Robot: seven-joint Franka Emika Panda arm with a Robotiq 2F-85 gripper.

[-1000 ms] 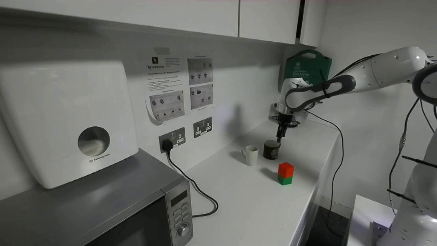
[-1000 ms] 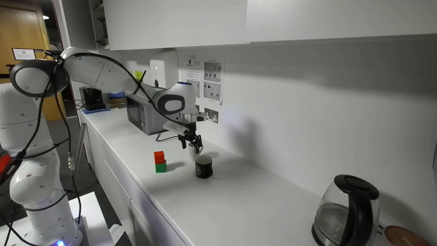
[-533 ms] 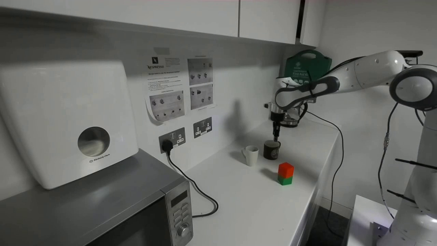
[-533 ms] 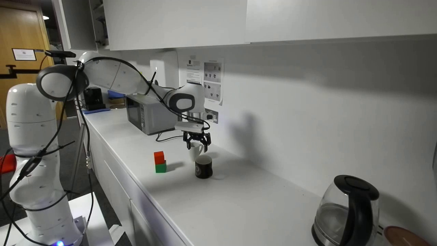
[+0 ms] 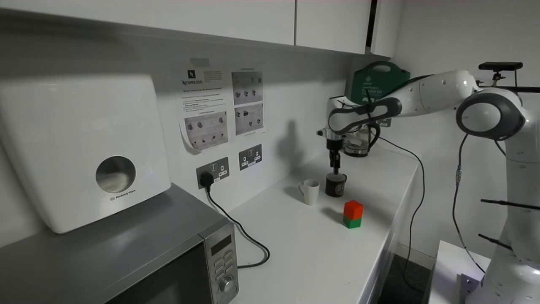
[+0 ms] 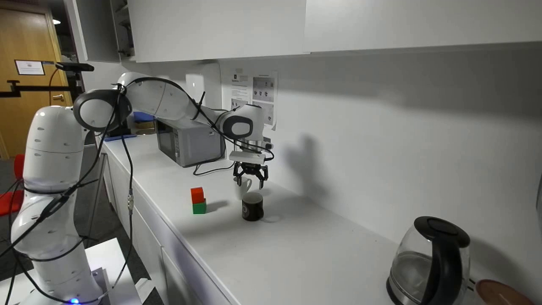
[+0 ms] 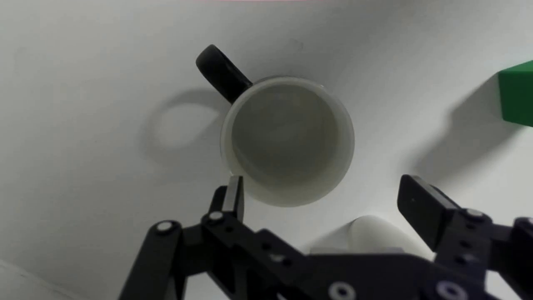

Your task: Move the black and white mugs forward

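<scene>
Wall (image 5: 314, 99), Nespresso notice (image 5: 204, 99), black mug (image 5: 334, 188)

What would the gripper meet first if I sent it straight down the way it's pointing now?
Probably the black mug: in the wrist view, one fingertip of the open gripper slightly overlaps its edge. Depth is unclear, so that fingertip could instead slip just past.

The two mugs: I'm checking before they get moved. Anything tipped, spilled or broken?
Nothing stands out: the black mug and white mug both stand upright, with no visible spill or damage. The ring-shaped shadow beside the black one appears cast by its handle.
</scene>
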